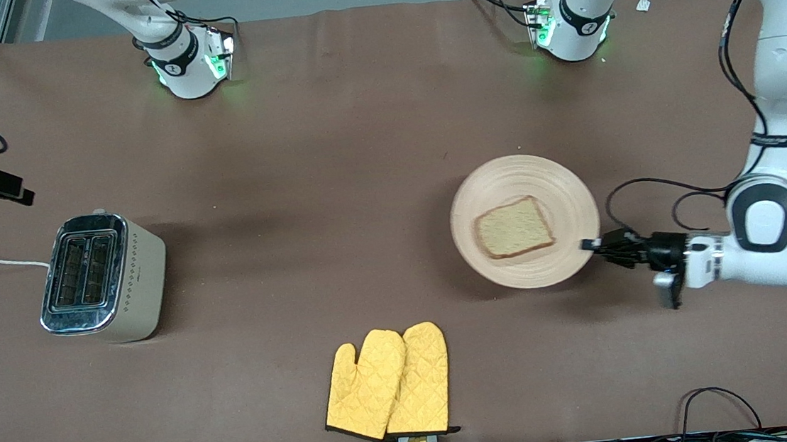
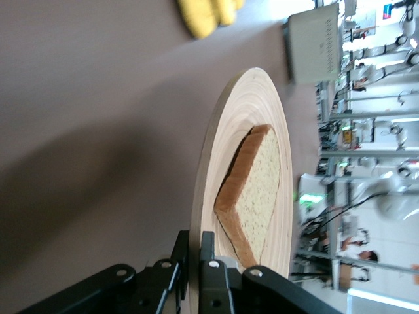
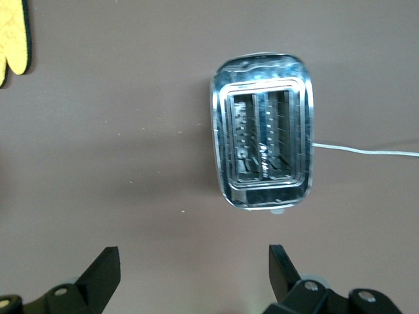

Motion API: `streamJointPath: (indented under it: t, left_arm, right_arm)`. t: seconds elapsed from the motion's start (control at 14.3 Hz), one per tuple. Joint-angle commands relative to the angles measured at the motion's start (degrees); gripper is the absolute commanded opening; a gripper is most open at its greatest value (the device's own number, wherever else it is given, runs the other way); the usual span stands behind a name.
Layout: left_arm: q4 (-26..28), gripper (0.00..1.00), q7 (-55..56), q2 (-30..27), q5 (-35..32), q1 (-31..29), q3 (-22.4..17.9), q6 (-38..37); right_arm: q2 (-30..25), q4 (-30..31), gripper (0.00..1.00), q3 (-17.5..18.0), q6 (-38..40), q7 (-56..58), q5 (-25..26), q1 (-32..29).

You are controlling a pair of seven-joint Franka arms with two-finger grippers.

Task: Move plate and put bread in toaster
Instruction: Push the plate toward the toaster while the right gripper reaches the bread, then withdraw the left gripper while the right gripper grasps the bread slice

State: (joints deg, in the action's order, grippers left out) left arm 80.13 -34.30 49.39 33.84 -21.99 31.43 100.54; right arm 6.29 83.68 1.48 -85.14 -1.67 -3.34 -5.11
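Left end effector (image 1: 591, 245) clamped on rim of round tan wooden plate (image 1: 562, 192), held above brown tabletop (image 1: 333, 183). Square brown bread slice (image 1: 512, 228) on plate. Right end effector (image 3: 193, 275) spread wide over beige chrome-topped toaster (image 1: 103, 278).

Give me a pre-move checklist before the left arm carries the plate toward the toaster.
1. Left claw clamped on the rim of the round tan wooden plate: ok.
2. Square brown bread slice lying flat on the plate: ok.
3. Beige chrome-topped toaster upright, slots empty: ok.
4. Right claw open above the toaster: ok.
5. Yellow quilted oven mitts outside the straight path, nearer the front camera: ok.
6. Plate level: cannot tell.
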Motion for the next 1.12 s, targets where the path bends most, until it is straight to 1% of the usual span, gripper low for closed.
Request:
streamJointPath:
  t: [0.0,0.07,0.14,0.28,0.35,0.42,0.56,0.63,0.77,0.84,0.91,0.98,1.05]
  left_arm:
    - [-0.7,0.00,7.7,-0.3,5.6,8.8,2.0,8.9]
    - [-0.7,0.00,9.1,0.5,9.3,13.3,1.6,13.8]
    - [-0.7,0.00,10.6,1.3,11.5,17.1,1.5,18.9]
    - [-0.8,0.00,14.0,4.1,13.4,24.4,1.5,29.0]
    - [-0.8,0.00,14.9,5.8,15.0,28.0,1.5,34.2]
    - [-1.0,0.00,15.3,7.4,16.8,31.4,1.4,37.9]
    - [-4.3,0.00,15.6,11.6,17.5,36.9,1.4,42.4]
    - [-5.4,0.00,15.6,13.2,17.6,38.8,1.4,43.9]
    - [-6.3,0.01,14.7,15.1,17.6,40.5,1.4,46.1]
    - [-6.2,0.13,14.5,15.1,17.4,40.5,1.0,46.2]
    - [-5.9,0.70,15.1,14.6,17.4,40.1,0.0,46.2]
    - [-5.9,0.98,15.7,14.0,17.4,39.2,-0.1,46.1]
    - [-5.8,1.00,17.0,12.7,16.5,37.6,-0.2,45.4]
  right_arm:
    - [0.6,5.2,1.00,-0.1,-6.0,-1.5,-1.0,3.7]
    - [1.0,6.6,1.00,-0.1,-7.3,-4.5,-1.1,5.3]
    - [1.4,7.2,1.00,-0.1,-8.4,-8.6,-1.1,6.6]
    - [1.5,8.9,1.00,-0.1,-11.2,-11.5,-1.2,8.4]
    - [1.8,11.1,1.00,-0.1,-14.3,-11.8,-2.7,8.5]
    - [1.8,14.5,1.00,-0.1,-18.6,-12.1,-4.3,8.5]
    - [1.8,20.4,1.00,-0.1,-28.2,-12.1,-4.7,9.5]
    - [1.9,22.7,1.00,-0.1,-31.5,-12.2,-4.7,10.2]
    - [2.5,27.9,1.00,-0.1,-39.8,-14.7,-4.7,10.6]
    - [3.2,30.5,1.00,-0.1,-44.2,-15.4,-4.7,11.3]
    - [3.2,34.0,1.00,-0.1,-49.0,-16.0,-4.7,12.6]
    - [3.2,36.4,1.00,-0.1,-51.8,-16.5,-4.7,14.0]
    - [3.3,38.2,1.00,-0.1,-53.3,-16.6,-4.7,14.8]
